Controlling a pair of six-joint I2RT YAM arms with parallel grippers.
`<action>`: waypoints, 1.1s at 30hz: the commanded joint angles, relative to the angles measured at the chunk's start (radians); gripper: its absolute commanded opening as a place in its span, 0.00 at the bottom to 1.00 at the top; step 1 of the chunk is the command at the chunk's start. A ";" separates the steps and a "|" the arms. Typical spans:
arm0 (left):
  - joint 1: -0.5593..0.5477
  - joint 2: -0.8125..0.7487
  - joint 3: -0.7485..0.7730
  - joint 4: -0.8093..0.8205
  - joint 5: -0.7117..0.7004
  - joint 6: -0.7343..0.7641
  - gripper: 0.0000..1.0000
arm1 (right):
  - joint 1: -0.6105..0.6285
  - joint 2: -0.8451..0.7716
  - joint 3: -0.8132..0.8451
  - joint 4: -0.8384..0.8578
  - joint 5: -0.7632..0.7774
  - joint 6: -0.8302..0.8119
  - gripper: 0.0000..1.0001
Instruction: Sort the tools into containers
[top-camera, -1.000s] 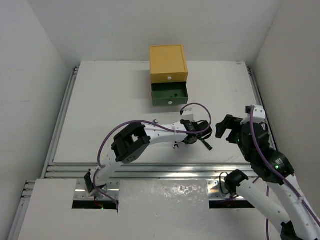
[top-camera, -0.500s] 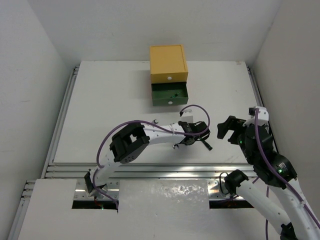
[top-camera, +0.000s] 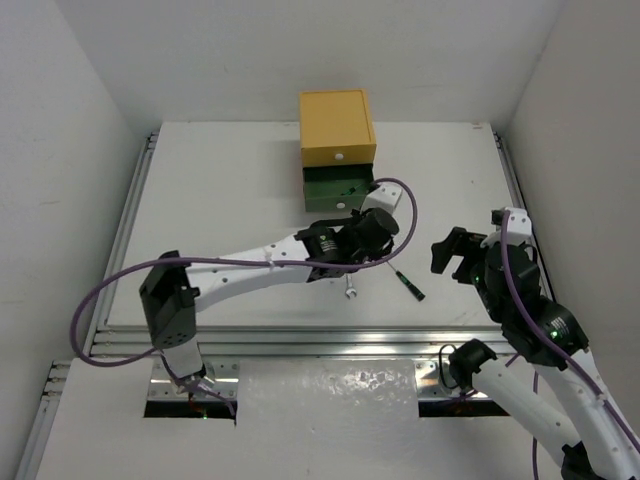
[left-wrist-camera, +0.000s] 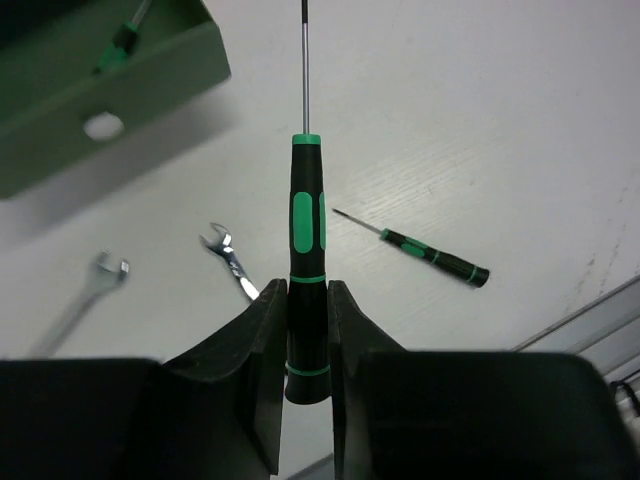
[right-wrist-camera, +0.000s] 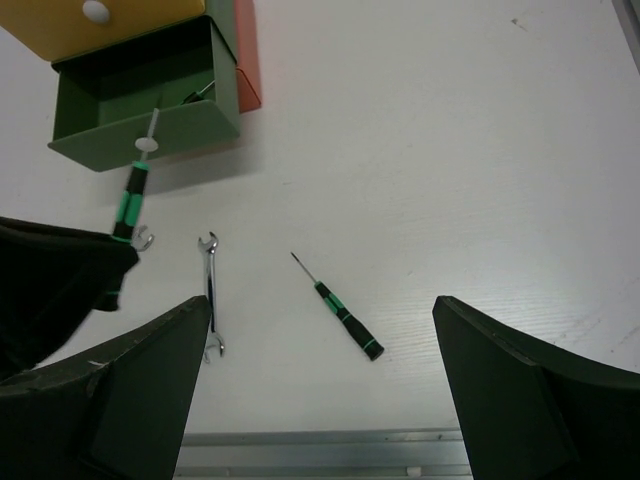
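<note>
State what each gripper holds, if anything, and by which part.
The left gripper pinches a green-and-black screwdriver by the handle's butt end; the right gripper is open, empty.

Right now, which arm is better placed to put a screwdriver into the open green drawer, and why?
Left. The left gripper is shut on a green-handled screwdriver close to the green drawer; the right gripper hangs open and empty, farther back.

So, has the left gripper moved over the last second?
Yes. The left gripper, shut on a green screwdriver, went from beside the loose screwdriver toward the green drawer.
</note>
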 joint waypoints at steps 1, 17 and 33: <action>0.014 -0.088 -0.071 0.108 0.011 0.370 0.00 | -0.001 0.009 0.017 0.056 -0.007 -0.020 0.93; 0.410 -0.111 -0.072 0.364 0.525 1.071 0.02 | 0.001 0.189 -0.020 0.053 -0.278 -0.115 0.94; 0.488 0.147 0.163 0.215 0.563 1.142 0.17 | 0.001 0.288 -0.123 0.025 -0.271 -0.119 0.99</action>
